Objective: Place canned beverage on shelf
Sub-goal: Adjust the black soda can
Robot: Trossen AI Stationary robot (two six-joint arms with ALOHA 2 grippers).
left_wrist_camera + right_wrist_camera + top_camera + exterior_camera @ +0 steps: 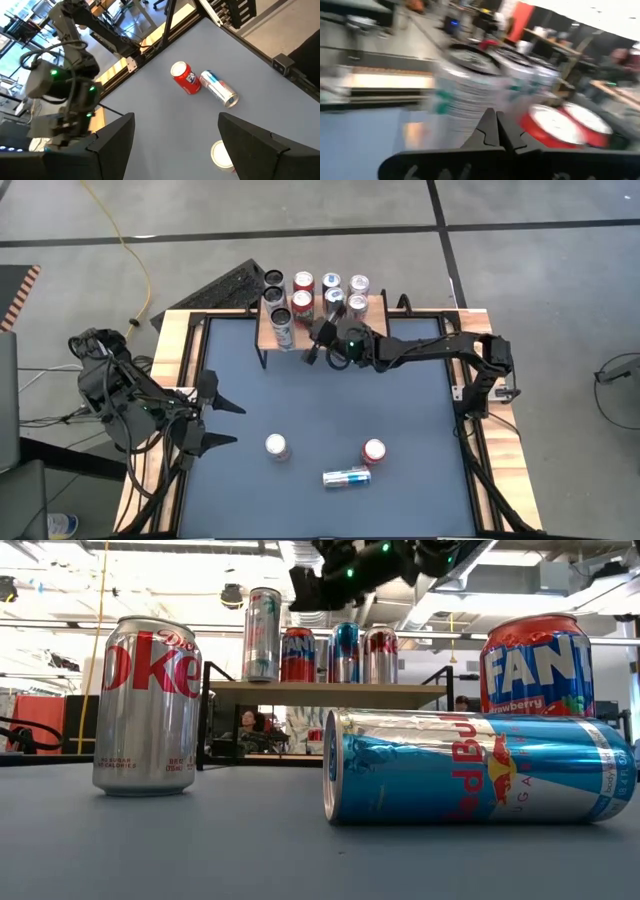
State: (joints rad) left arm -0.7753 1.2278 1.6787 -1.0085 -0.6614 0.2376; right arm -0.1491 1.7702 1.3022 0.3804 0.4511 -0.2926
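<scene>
The shelf (268,338), a light-wood top on thin black legs, stands at the table's far edge and carries several upright cans. The front-left one is a tall silver can (283,330). My right gripper (312,350) is shut and hovers level just right of that can, its tips (496,125) pointing at the can's side (462,95); no contact shows. On the near half of the table a silver Diet Coke can (276,446) and a red Fanta can (374,450) stand upright, and a blue-silver Red Bull can (346,477) lies on its side. My left gripper (222,423) waits open at the left edge.
A black frame (455,395) with wooden rims surrounds the dark mat. The middle of the mat, between the shelf and the three near cans, is bare (330,405). In the left wrist view the Fanta can (186,77) and the Red Bull can (219,89) lie ahead of the open fingers.
</scene>
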